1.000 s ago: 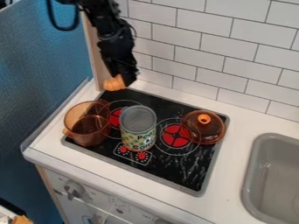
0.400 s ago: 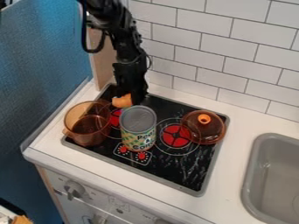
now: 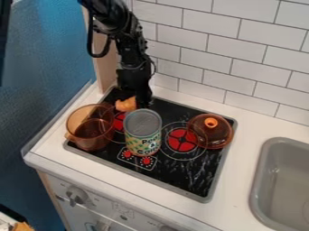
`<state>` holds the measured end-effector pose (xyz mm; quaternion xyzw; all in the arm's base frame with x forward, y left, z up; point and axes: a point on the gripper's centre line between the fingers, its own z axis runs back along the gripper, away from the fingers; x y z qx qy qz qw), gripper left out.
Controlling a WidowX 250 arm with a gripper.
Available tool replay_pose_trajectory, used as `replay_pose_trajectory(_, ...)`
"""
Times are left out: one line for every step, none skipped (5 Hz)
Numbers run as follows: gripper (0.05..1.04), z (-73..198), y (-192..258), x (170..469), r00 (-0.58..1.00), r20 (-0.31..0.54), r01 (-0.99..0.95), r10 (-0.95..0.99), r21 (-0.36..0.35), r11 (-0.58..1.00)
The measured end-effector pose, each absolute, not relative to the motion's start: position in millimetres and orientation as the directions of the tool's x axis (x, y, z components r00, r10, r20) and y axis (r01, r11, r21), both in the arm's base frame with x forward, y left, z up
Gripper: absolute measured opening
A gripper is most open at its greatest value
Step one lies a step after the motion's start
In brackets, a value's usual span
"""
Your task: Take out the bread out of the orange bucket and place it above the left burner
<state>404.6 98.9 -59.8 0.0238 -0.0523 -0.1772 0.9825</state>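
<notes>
A black robot arm comes down from the upper left, its black two-finger gripper point(image 3: 142, 102) low over the back left part of a black stovetop point(image 3: 193, 176). A small golden-brown piece of bread point(image 3: 125, 104) is right against the left side of the gripper's lower end, at the back edge of the left red burner point(image 3: 119, 120); whether the gripper is grasping it or has released it cannot be told, nor whether the bread touches the stovetop. Just in front of the bread, an upright metal can point(image 3: 143, 135) with a green and yellow patterned label and a grey top partly covers that burner. To the can's left stands an open, see-through orange-brown bucket point(image 3: 91, 131) near the stovetop's left edge. On the right, a see-through orange-brown lid point(image 3: 209, 134) with a bright orange knob partly overlaps the right red burner point(image 3: 181, 140). The stovetop is set in a white counter point(image 3: 246, 124), with a grey sink point(image 3: 260, 180) farther right. White rectangular tiles point(image 3: 199, 49) cover the wall behind, and a blue panel point(image 3: 45, 72) rises at the left. A grey dial point(image 3: 76, 194) sits on the white front below.
</notes>
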Motion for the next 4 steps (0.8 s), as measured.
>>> replay_pose_trajectory(1.002, -61.3, 99.5, 400.7, 0.937, 0.085, 0.335, -0.340, 0.069, 0.940)
replay_pose_trajectory(1.000, -44.2, 97.4, 403.5, 0.931, 0.122, 0.337, -0.343, 0.069, 0.939)
replay_pose_trajectory(1.000, -16.1, 93.9, 401.4, 0.924, 0.174, 0.333, -0.340, 0.068, 0.940)
replay_pose_trajectory(1.001, 17.9, 102.5, 398.2, 0.912, 0.239, 0.315, -0.332, 0.109, 0.943)
